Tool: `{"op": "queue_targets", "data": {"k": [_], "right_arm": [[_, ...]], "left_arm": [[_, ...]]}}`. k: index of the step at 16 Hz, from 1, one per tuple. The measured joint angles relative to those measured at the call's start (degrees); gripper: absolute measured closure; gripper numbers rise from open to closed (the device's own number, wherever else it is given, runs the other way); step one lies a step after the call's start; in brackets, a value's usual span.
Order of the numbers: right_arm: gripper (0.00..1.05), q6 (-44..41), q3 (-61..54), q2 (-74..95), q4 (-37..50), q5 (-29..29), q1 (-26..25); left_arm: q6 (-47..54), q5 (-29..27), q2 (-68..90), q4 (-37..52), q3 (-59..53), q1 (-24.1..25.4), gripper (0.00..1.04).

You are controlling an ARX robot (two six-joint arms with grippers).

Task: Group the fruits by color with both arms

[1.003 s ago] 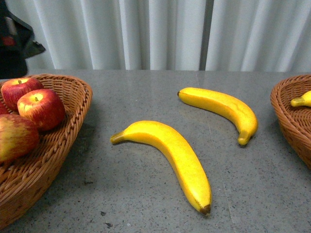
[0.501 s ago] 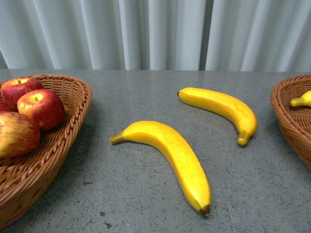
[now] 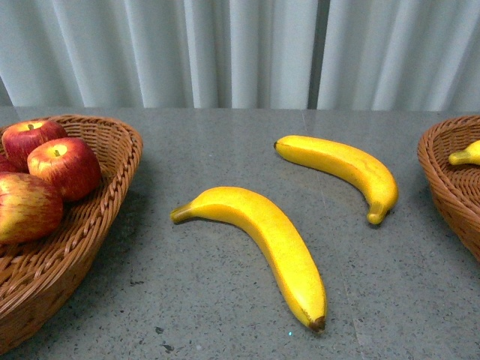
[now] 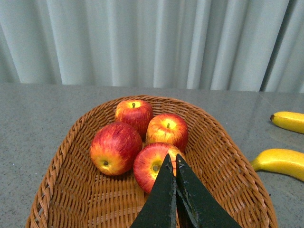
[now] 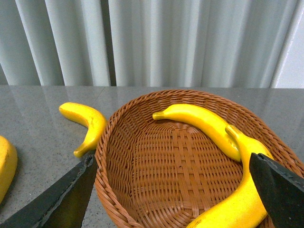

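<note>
Since one loose banana (image 3: 341, 166) is laid near the banana basket (image 3: 441, 184), long axis slanting toward its rim, it is judged nearest the open, empty right gripper (image 5: 170, 164).

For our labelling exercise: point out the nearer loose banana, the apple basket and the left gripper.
nearer loose banana (image 3: 264, 234), front view, mid-body.
apple basket (image 3: 118, 184), front view, right rim.
left gripper (image 4: 173, 159), left wrist view, between its fingertips.
</note>
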Motion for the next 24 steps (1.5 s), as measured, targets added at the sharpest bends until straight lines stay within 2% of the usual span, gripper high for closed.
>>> {"op": "queue_targets", "data": {"k": [10,11,16,17,24], "right_arm": [[0.06,0.00,0.00,0.00,0.00,0.00,0.00],[0.06,-0.02,0.00,0.00,0.00,0.02,0.00],[0.06,0.00,0.00,0.00,0.02,0.00,0.00],[0.06,0.00,0.00,0.00,0.02,0.00,0.00],[0.06,0.00,0.00,0.00,0.02,0.00,0.00]], "left_arm": [[0.00,0.00,-10.58,-7.45,-2.69,0.00,1.03],[0.04,0.07,-16.70,-16.52,-2.67,0.00,1.03],[0.11,-0.02,-19.15,-16.48,-2.67,0.04,1.03],[0.11,0.00,-19.15,-16.41,-2.67,0.04,0.95],[0.11,-0.02,-19.15,-16.41,-2.67,0.04,0.10]]}}
